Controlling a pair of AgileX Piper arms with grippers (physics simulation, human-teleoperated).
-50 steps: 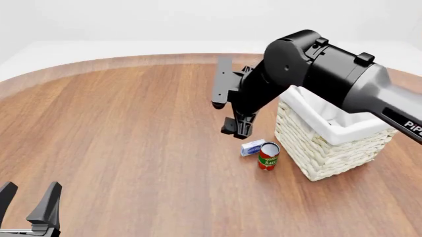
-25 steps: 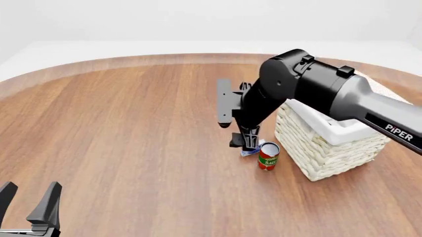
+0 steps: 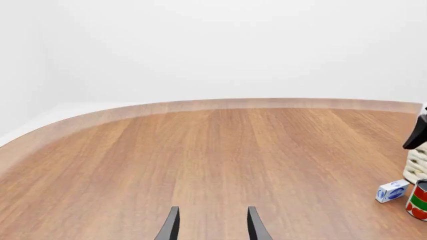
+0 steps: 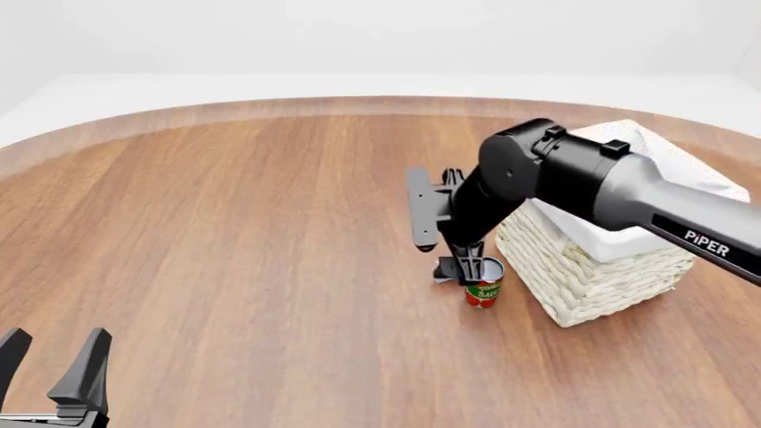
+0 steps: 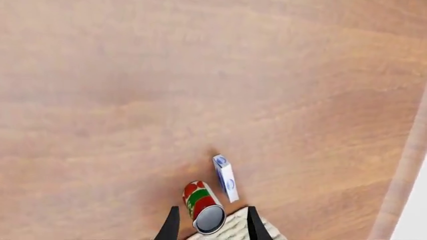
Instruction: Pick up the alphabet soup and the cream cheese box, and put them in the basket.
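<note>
The cream cheese box (image 5: 225, 177) is a small white box with blue print, lying on the wood table beside a red and green can (image 5: 203, 212). My right gripper (image 4: 464, 267) hangs open just above them, close to the basket's (image 4: 591, 272) near corner, and hides most of the box in the front view. In the right wrist view the can sits between the gripper's (image 5: 212, 210) open fingers. From the left wrist the box (image 3: 391, 190) shows far off. My left gripper (image 4: 56, 337) stands open and empty at the table's near left. The alphabet soup is the red and green can.
The red and green can (image 4: 483, 283) stands upright against the basket's front-left side. The woven basket with its white cloth lining fills the right part of the table. Bare wood tabletop (image 4: 238, 232) spreads to the left and far side, with its curved edge beyond.
My right arm has swung down and to the right, lowering its gripper from above the table onto the spot of the box and can. The left arm has not moved.
</note>
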